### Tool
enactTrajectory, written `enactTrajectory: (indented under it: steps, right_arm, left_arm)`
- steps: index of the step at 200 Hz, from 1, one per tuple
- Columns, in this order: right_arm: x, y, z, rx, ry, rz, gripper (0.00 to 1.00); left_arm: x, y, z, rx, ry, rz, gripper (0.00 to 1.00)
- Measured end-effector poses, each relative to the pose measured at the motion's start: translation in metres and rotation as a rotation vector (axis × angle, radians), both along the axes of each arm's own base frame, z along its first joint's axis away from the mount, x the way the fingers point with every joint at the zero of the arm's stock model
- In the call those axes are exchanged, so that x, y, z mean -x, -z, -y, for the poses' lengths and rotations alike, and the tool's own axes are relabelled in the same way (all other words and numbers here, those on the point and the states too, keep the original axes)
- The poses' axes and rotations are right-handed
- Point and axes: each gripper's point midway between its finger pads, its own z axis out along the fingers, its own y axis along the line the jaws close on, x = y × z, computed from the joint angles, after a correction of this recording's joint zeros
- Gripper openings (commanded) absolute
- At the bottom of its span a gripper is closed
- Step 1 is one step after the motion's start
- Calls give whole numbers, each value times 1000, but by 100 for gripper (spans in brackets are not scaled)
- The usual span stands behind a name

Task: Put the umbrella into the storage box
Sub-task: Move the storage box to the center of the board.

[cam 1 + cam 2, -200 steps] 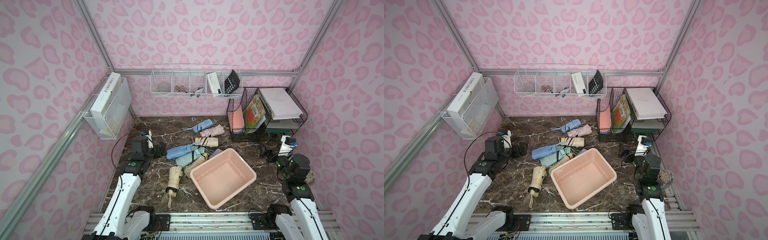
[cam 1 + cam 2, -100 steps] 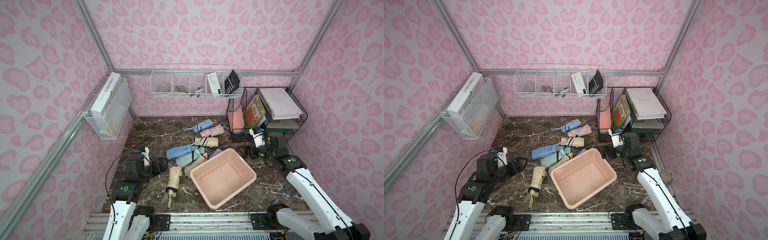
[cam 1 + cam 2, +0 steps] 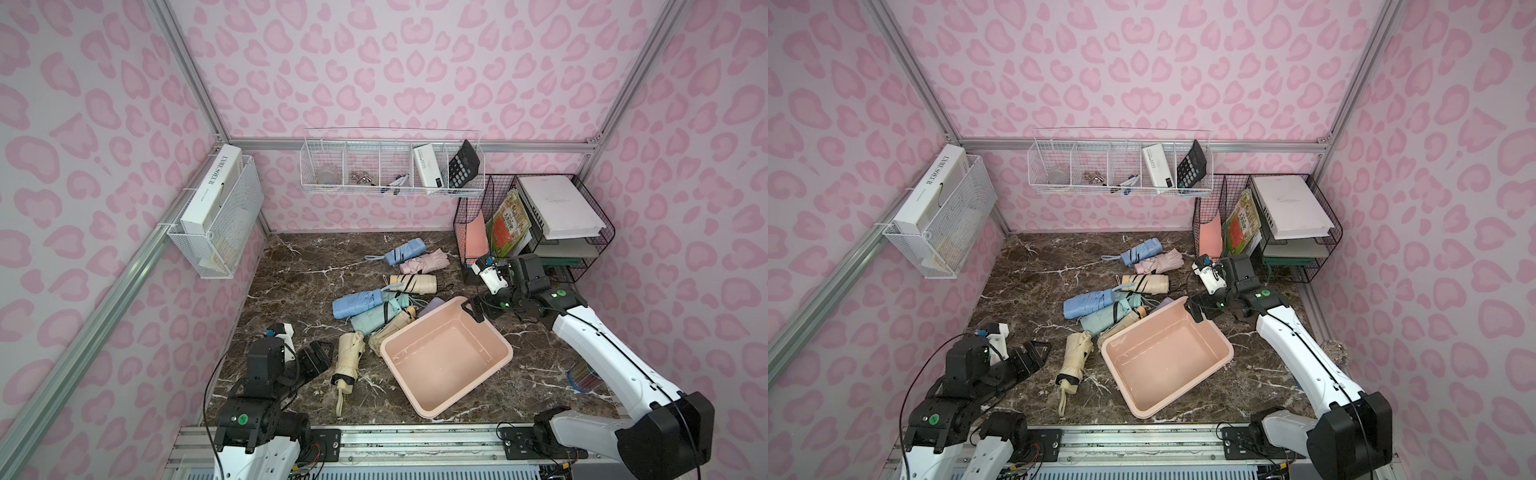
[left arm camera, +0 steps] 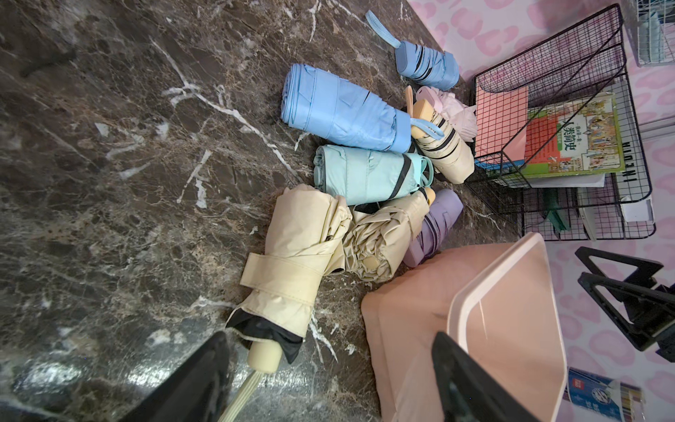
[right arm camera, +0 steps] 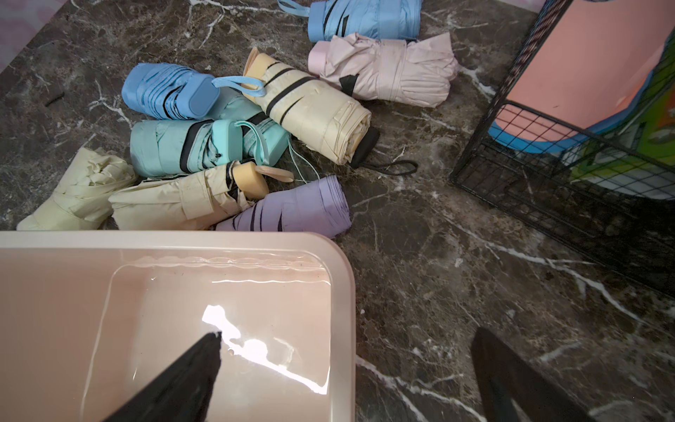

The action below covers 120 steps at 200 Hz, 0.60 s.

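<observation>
right hand [image 3: 476, 309] released, now at storage box [image 3: 444, 361] 1 o'clock corner | left hand [image 3: 318, 355] released, dropped beside cream umbrella [image 3: 349, 359] | grasp pending

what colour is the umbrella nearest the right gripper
The umbrella is lilac; it shows best in the right wrist view.

Both top views look steeply down from high above the front edge of the tabletop [image 3: 299, 266] toward the back wall, covering the whole tabletop nearly alike. The left wrist view sits low and close at the front left, facing the back right corner. The right wrist view looks down from close above the far corner of the storage box [image 5: 343, 329]; both wrist views share the pile of folded umbrellas [image 4: 350, 175].
</observation>
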Motion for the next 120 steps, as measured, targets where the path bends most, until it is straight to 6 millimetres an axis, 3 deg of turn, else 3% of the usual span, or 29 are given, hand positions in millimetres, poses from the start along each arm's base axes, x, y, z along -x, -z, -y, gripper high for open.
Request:
enactTrajectory:
  steps: [34,120]
  right_arm:
    - [3,22,3,43,6,-65,98]
    - [-2,66,23,164,81,-175,69]
  left_arm:
    - [-2,7,4,-11,27,-74,86]
    - [-5,36,32,-244,270,-342,94]
